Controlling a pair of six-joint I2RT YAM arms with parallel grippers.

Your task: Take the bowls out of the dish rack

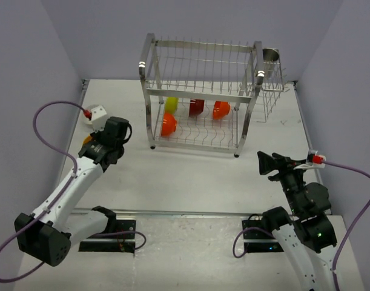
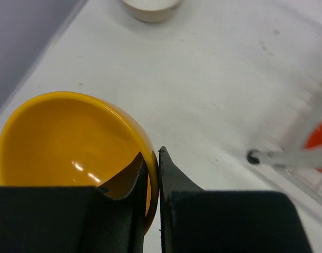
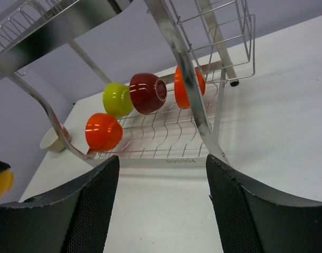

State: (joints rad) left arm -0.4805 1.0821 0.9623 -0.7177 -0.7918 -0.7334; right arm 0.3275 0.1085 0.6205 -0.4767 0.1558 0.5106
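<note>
The dish rack (image 1: pixel 200 94) stands at the back middle. Its lower tier holds a lime-green bowl (image 1: pixel 171 103), a dark red bowl (image 1: pixel 197 107), an orange-red bowl (image 1: pixel 221 109) and an orange bowl (image 1: pixel 168 124); all show in the right wrist view too, the orange bowl (image 3: pixel 104 132) nearest. My left gripper (image 2: pixel 158 158) is shut on the rim of the yellow bowl (image 2: pixel 60 142), held up above the table left of the rack. The whitish bowl (image 1: pixel 97 114) sits just beyond it. My right gripper (image 3: pixel 161 174) is open and empty, facing the rack's front right post (image 3: pixel 184 74).
A wire side basket (image 1: pixel 270 91) on the rack's right end holds a small metal cup (image 1: pixel 270 54). The rack's front left foot (image 2: pixel 253 156) is right of the yellow bowl. The purple wall runs close along the table's left edge (image 2: pixel 39 52).
</note>
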